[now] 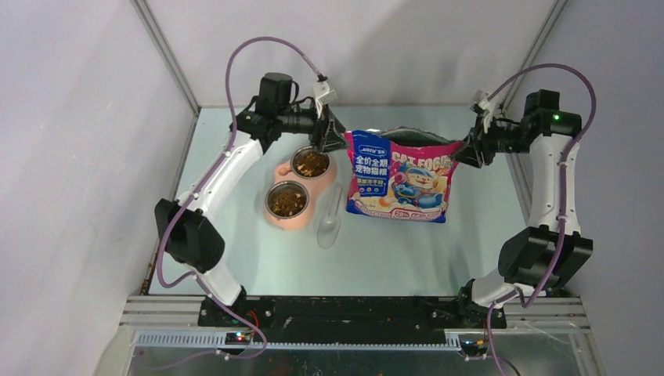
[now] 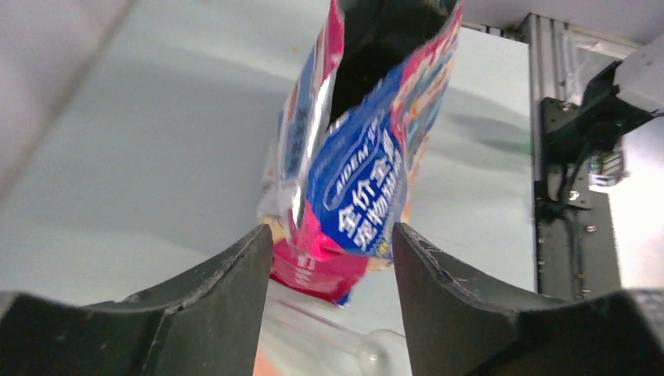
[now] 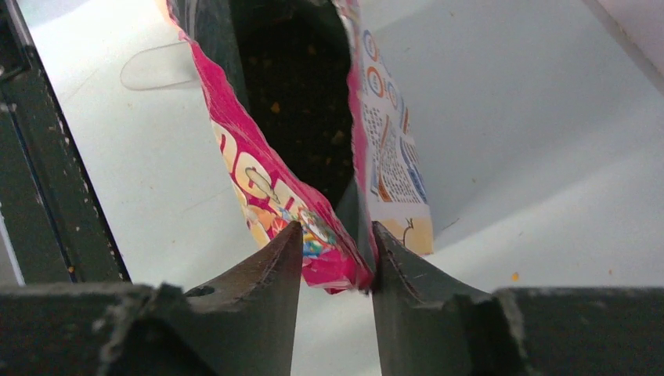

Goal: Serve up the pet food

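Pet food, dark-brown kibble, fills two steel bowls set in a pink feeder. More kibble shows inside the open printed bag, which stands to the right of the feeder. My left gripper is open, its jaws standing wide on either side of the bag's top left corner. My right gripper is open too. The bag's top right corner sits between its fingers and touches the right one.
A translucent plastic scoop lies on the table between the feeder and the bag. One stray kibble bit lies on the table near the right gripper. White walls enclose the table on three sides.
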